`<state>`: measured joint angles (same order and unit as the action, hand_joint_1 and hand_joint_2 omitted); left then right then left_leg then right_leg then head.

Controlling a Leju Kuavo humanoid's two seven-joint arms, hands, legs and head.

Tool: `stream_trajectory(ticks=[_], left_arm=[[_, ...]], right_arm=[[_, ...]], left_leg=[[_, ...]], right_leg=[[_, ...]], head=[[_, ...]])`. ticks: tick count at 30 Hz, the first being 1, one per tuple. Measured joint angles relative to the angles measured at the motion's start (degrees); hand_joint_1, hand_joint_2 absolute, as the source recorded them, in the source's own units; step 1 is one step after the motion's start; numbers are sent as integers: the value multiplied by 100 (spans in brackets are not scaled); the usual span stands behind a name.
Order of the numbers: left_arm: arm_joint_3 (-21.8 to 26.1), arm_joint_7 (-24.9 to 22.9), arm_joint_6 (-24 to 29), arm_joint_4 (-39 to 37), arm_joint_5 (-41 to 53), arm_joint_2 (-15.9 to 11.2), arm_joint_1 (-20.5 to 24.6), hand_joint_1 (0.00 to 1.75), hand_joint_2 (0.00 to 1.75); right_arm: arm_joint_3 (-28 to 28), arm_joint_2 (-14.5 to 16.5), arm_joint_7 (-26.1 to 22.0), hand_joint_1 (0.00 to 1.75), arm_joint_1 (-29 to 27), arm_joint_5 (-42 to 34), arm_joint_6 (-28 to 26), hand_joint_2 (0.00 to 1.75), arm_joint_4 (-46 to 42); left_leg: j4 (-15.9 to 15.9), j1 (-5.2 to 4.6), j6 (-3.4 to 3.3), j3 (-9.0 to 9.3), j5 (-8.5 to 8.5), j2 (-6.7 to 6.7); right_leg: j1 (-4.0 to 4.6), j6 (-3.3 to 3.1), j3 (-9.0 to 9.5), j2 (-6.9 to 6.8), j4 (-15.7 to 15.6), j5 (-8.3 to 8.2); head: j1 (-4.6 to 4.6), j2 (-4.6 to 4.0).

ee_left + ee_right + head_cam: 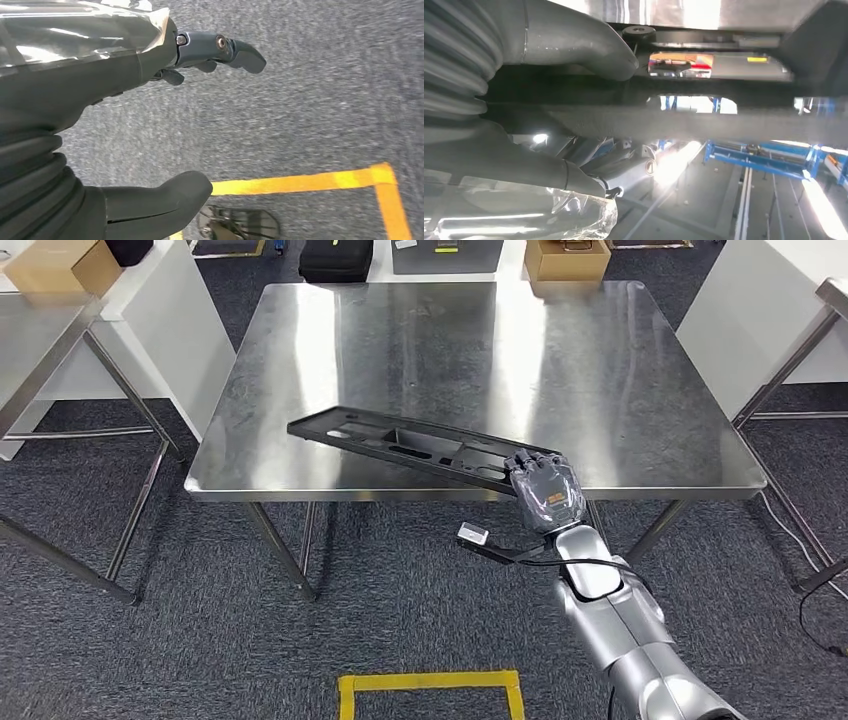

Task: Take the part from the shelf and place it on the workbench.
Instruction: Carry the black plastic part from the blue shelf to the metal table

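Head view: right hand (pixel 546 490) is gripping one end of the long black part (pixel 400 444), w/ the rest reaching out over the steel workbench (pixel 600 380).

Left wrist view: left hand (pixel 150 115) is hanging over grey carpet by yellow tape (pixel 310 181), fingers apart, holding nothing.

Right wrist view: thumb (pixel 589 42) is pressing on the dark part (pixel 704 117).

The part (pixel 400 444) is a long, flat black plastic frame with raised edges and several cut-out openings along its length. It lies over the steel desk (pixel 600 390), slanting from the desk's left front toward the right. Its right end is gripped by the right hand (pixel 546 490) at the desk's front rim.
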<state>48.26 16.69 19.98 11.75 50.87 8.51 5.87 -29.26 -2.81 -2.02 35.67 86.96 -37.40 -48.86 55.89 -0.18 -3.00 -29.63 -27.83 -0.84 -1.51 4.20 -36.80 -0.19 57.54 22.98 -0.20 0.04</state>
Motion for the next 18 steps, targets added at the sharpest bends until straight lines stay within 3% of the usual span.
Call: stream_trajectory(ticks=[2, 4, 5, 8, 10, 11, 14, 15, 16, 18], left_arm=[[1, -1, 1, -1, -3, -2, 2, 0, 175], [3, 0, 2, -1, -10, -10, 4, 0, 175], [3, 1, 4, 0, -16, -13, 8, 0, 175], [8, 11, 8, 0, -32, -13, 8, 0, 175], [13, 22, 9, -1, -38, -10, -11, 0, 175], [16, 29, 9, -2, -39, -8, -20, 0, 175], [32, 40, 11, -2, -40, -26, -25, 0, 175], [37, 46, 13, -2, -40, -38, -22, 0, 175], [41, 52, 14, -1, -40, -48, -17, 0, 175], [45, 62, 16, 0, -42, -48, -11, 0, 175]], right_arm=[[-1, 7, 8, 175, -7, 1, 1, 175, -18], [0, 15, 12, 175, -9, 1, 5, 175, -37], [-1, 20, 10, 175, -4, 2, 10, 175, -40], [-8, 42, 3, 175, -6, 3, 22, 175, -44], [-10, 50, 2, 175, -21, 3, 29, 175, -43], [-10, 51, 0, 175, -26, 3, 33, 175, -44], [-11, 71, -8, 175, -27, 3, 38, 175, -46], [-10, 79, -6, 175, -23, 3, 38, 175, -50], [-8, 87, -3, 175, -19, 3, 38, 175, -58], [-2, 99, 1, 175, -16, 3, 38, 175, -80]], left_leg=[[65, -12, 62, -8, -90, 8], [188, 13, 105, -53, -117, 25], [387, 32, 133, -170, -138, 36], [1424, 80, 240, -878, -444, 62], [1711, 90, 262, -1221, -603, 66], [1566, 88, 242, -1249, -500, 67], [516, 31, 59, -975, 343, 59], [267, -5, -5, -890, 531, 55], [122, -43, -62, -832, 628, 53], [-39, -80, -143, -694, 633, 58]], right_leg=[[23, -207, 33, -1, -39, 21], [-6, -307, 96, 16, -44, 25], [-17, -345, 137, 23, -50, 45], [-12, -429, 243, 35, -59, 147], [4, -434, 354, 48, -59, 245], [17, -432, 433, 53, -60, 302], [58, -415, 656, 64, -87, 467], [57, -394, 704, 67, -114, 501], [53, -361, 745, 74, -147, 504], [67, -260, 814, 82, -183, 459]], head=[[-9, 1], [-21, 1], [-31, 1], [-50, 0], [-51, 0], [-54, 1], [-42, 1], [-33, 1], [-30, 1], [-37, 1]])
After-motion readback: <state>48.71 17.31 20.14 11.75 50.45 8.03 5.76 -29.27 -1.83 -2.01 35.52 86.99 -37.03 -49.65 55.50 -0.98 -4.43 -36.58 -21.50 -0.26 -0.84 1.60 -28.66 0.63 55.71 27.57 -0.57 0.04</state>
